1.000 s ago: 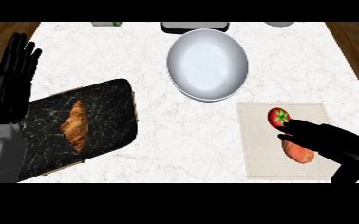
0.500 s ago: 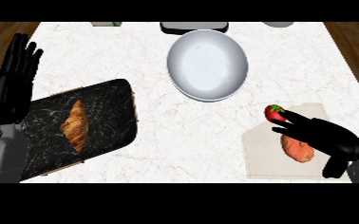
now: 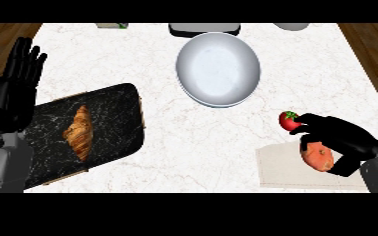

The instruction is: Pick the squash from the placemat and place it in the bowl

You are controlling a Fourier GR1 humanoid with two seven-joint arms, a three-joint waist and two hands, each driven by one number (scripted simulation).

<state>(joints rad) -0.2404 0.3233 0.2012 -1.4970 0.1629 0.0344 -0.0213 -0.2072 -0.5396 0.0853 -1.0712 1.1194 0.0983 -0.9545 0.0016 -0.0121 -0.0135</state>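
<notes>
**Squash in my right hand, bowl not yet reached**

My right hand [image 3: 341, 141] is over the beige placemat [image 3: 284, 167] at the right side of the worktop [image 3: 184, 130]. Its fingers [image 3: 314, 120] are curled round the orange squash [image 3: 319, 158], which shows under my palm, so I judge that I hold it. I cannot tell if it is already off the placemat or rests on it. A small red fruit with a green top, a tomato [image 3: 289, 121], is just beside my fingertips, touching or almost touching them; it could be pushed when I move.

The white bowl [image 3: 218, 70] stands well apart, towards the far middle of the worktop, so I must carry the squash up and to the left to reach it.

My left hand [image 3: 21, 77] rests at the left edge, fingers straight and up, holding nothing. Near it lies a dark marble board [image 3: 111, 115] with a croissant [image 3: 80, 132], away from my path.
</notes>
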